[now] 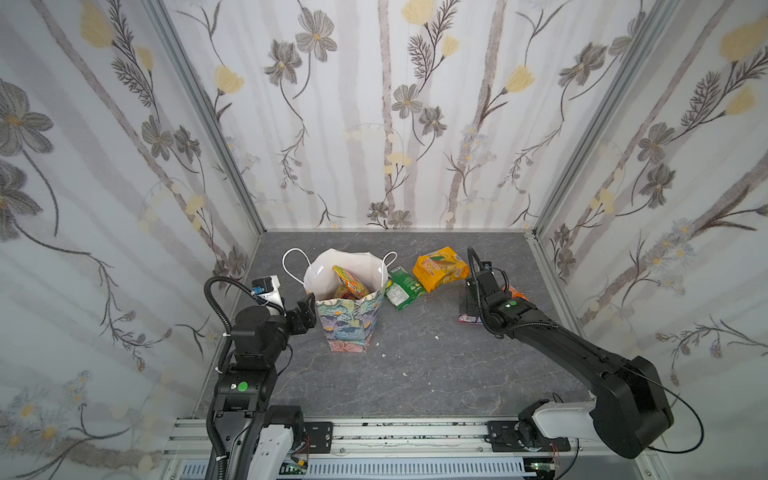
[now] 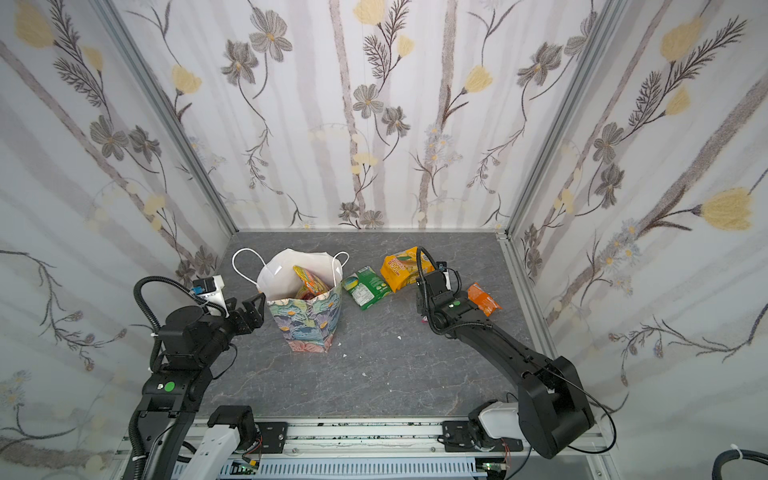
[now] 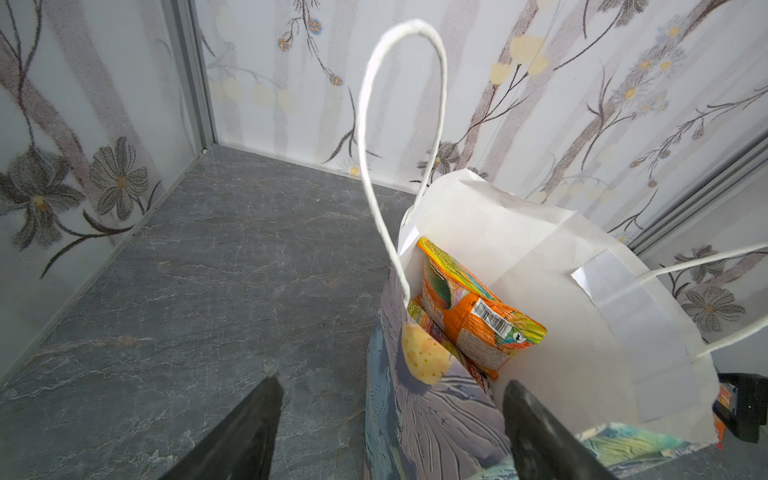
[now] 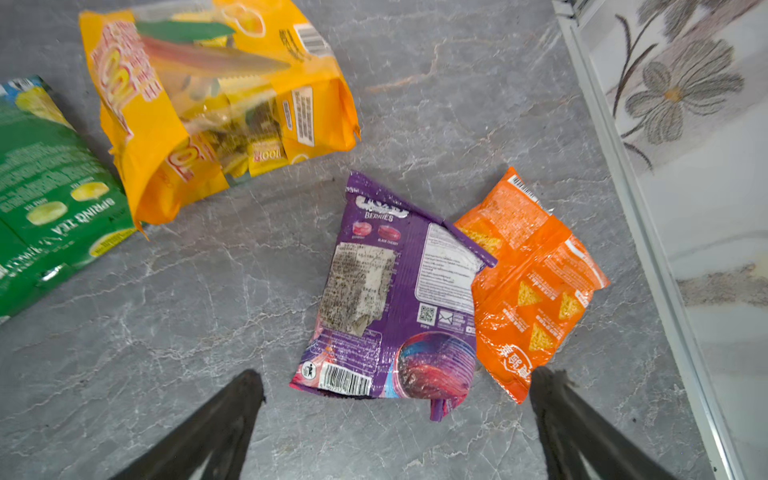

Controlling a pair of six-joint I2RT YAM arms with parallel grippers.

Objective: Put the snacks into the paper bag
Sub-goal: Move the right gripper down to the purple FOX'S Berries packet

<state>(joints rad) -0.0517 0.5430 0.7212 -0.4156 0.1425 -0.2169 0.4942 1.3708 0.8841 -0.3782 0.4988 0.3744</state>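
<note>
Black arms (image 1: 582, 345), green dots (image 1: 242, 386), ribbed cables (image 1: 207, 289).

**Paper, crinkled film and a stone-look slab**

We see the paper bag (image 1: 349, 320) as matt paper, its painted outside ridged like thick brushwork and its inside plain white and creased, with twisted white cord handles (image 3: 412, 26). The snacks (image 1: 440, 270) are thin plastic film. The purple packet (image 4: 395, 299) is glossy and wrinkled with a scuffed label, the orange packet (image 4: 536, 291) is shiny and crumpled, the yellow-orange packet (image 4: 208, 104) is glossy with a clear window, and the green packet (image 4: 50, 199) is smoother. The surface (image 1: 415, 374) looks like grey veined stone, nearly matt. The left tool (image 3: 392, 384) and right tool (image 4: 401, 374) have matt black fingers. The walls (image 1: 374, 124) are matt printed panels between brushed metal posts (image 1: 199, 104).
</note>
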